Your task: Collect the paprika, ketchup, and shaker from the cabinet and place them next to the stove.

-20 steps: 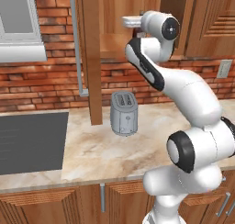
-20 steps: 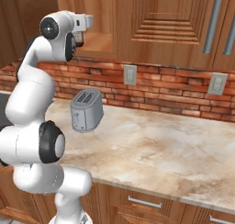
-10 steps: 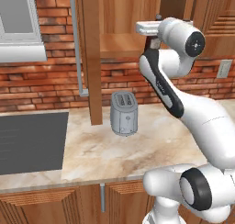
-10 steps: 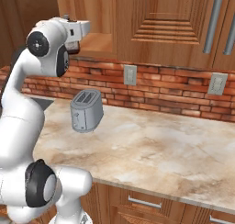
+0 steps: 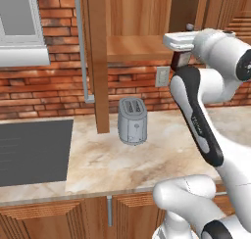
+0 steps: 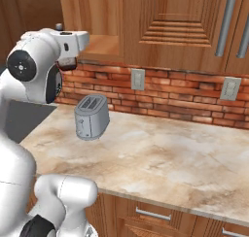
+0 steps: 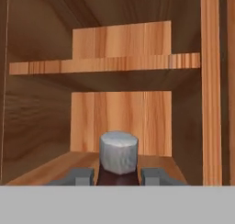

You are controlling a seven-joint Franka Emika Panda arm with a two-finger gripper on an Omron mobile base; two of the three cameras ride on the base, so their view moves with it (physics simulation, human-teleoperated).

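My gripper is clamped on the dark-red bottle, likely the ketchup (rigid, top-heavy, maybe slick), 2 fingers pinching just below its cap.

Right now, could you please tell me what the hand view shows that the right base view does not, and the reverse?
Hand view: the inside of the cabinet, with its upper shelf and back panel, and the grey cap of the bottle close up between the fingertips.
Right base view: the toaster, the counter, two outlets on the brick wall, closed doors and the arm.
Both: the end effector shut on the dark red bottle, in the air in front of the cabinet's opening.
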